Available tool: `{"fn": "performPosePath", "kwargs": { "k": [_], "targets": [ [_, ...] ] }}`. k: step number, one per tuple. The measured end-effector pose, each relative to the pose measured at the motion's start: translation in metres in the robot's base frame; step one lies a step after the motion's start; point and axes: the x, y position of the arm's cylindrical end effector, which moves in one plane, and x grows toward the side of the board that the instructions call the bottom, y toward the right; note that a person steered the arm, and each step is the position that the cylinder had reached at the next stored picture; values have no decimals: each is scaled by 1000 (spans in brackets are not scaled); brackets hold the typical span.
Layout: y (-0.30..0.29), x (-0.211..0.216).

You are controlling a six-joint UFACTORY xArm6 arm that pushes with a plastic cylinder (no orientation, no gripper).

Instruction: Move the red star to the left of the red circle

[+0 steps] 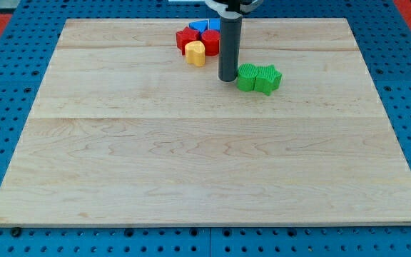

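The red star (186, 38) lies near the view's top, left of centre. The red circle (210, 42) sits just to its right, touching it. A yellow block (195, 53) lies against both, on the side toward the view's bottom. A blue block (201, 26) sits behind them. The dark rod comes down from the view's top; my tip (227, 78) rests on the board, to the right of and below the red circle, and touching or nearly touching the left side of a green block.
Two green blocks lie side by side right of my tip: a rounded one (247, 76) and a star (267, 78). The wooden board (205, 164) lies on a blue perforated table.
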Motion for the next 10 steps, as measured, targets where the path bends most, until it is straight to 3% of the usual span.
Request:
{"fn": "performPosePath", "kwargs": {
  "k": [3, 4, 7, 8, 10],
  "targets": [
    [47, -81],
    [31, -86],
    [-97, -92],
    [-125, -114],
    [-111, -127]
  ]
}}
